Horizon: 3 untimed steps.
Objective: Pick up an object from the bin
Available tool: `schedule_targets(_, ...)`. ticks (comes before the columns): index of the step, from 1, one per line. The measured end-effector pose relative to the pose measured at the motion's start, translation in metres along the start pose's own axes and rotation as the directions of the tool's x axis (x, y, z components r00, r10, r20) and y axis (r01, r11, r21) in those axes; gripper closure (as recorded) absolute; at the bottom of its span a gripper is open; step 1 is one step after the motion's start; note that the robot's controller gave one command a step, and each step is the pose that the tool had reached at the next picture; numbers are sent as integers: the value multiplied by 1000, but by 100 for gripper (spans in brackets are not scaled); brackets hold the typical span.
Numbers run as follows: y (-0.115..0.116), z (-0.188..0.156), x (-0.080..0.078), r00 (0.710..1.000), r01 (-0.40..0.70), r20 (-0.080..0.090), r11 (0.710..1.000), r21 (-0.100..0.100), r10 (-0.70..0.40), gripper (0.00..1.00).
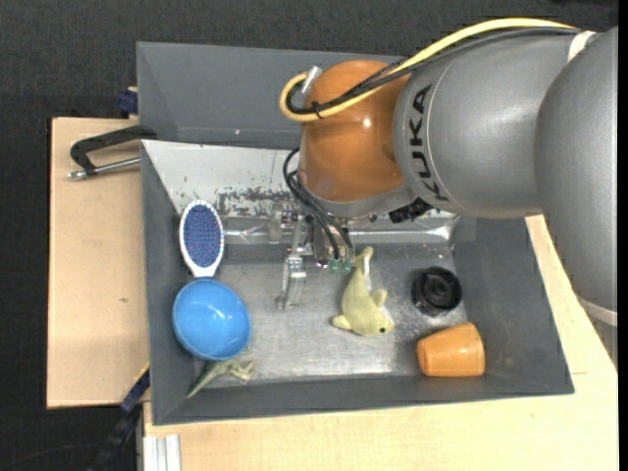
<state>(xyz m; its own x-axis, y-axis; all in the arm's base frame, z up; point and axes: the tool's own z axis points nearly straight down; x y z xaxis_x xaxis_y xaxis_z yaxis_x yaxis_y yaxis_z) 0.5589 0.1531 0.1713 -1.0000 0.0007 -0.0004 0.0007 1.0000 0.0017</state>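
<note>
Okay, gripper [312, 268] sits low over the middle of the bin [510, 263], just left of a yellow toy dolphin [361, 304] (tail pointing far) — can't tell whether it's open or closed.

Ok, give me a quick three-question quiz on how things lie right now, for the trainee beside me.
1. True or false: the orange cup lies at the view's upper left.
2. Which of these lies nearest the gripper? A) yellow toy fish B) orange cup C) black round cap
3. Fill in: the round thing just below the blue-and-white brush in the view is coloured ____.
Key: 1 false, it lies at the lower right; 2 A; 3 blue.
</note>
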Motion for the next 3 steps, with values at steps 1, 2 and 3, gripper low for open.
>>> schedule_targets(1, 82, 16, 6, 996, 89, 5, 996, -4, -89, 0)
schedule_targets(2, 78, 76, 44, 947, 320, 19, 947, -2, -320, 0)
schedule_targets(3, 79, 70, 36, 948, 316, 44, 949, -2, -316, 100)
